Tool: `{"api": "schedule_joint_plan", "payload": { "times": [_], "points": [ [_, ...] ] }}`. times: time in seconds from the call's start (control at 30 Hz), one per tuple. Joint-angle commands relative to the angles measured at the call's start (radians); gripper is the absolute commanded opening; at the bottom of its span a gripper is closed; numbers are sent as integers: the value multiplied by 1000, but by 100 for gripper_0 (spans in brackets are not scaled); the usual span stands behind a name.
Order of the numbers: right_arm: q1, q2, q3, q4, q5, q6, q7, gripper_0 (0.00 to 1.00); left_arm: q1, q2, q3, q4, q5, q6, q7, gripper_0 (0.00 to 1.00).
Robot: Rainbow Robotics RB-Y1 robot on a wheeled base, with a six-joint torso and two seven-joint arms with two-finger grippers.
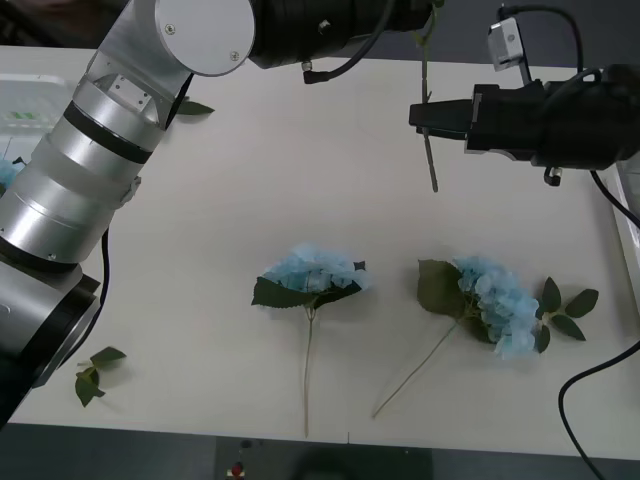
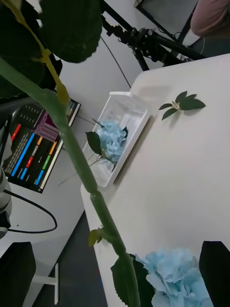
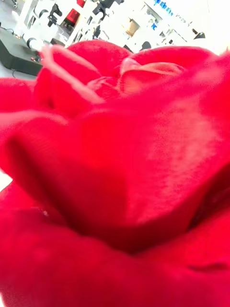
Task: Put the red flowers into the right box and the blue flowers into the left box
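A red flower [image 3: 115,168] hangs in the air from my left gripper [image 1: 400,20] at the top of the front view, its rose head right against the left wrist camera. Its green stem [image 1: 431,160] drops down past my right gripper [image 1: 425,117]. That gripper is open, its black fingers [image 2: 215,268] on either side of the stem [image 2: 72,144]. Two blue flowers [image 1: 315,272] [image 1: 500,300] lie on the table below. The left box [image 2: 139,108] at the far left corner holds another blue flower [image 2: 112,136]. The right box [image 1: 630,230] shows as an edge at the right.
Loose green leaf sprigs lie near the front left edge [image 1: 92,372] and beside the left box [image 1: 190,108]. My left arm [image 1: 100,180] spans the table's left side. A monitor [image 2: 38,144] and cables sit beyond the table's left end.
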Motion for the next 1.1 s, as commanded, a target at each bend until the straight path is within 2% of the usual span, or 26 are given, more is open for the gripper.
{"api": "schedule_joint_plan", "payload": {
  "times": [0.03,0.07,0.1,0.13,0.67,0.7,0.73,0.77,1.1],
  "points": [
    [-25,28,-5,-18,-13,-18,-35,42,-27,-2,0,-15,5,-10,40,0],
    [-25,28,-5,-18,-12,-18,-36,33,-27,-2,0,-15,5,-10,40,0],
    [-25,31,-5,-18,-13,-18,-39,13,-27,-2,0,-15,5,-10,40,0],
    [-25,34,-5,-18,-12,-18,-44,0,-27,-2,0,-15,5,-10,40,0],
    [-25,40,-3,-18,-23,-25,-55,0,-27,-2,0,-15,5,-10,40,0],
    [-25,39,-5,-18,-23,-25,-55,0,-27,-2,0,-15,5,-10,40,24],
    [-25,39,-3,-18,-23,-25,-55,0,-27,-2,0,-15,5,-10,40,89],
    [-25,39,-3,-18,-24,-25,-55,0,-27,-2,0,-15,5,-10,40,100],
    [-23,39,-5,-18,-41,-25,-53,0,-27,-2,0,-15,5,-10,40,100]
  ]
}}
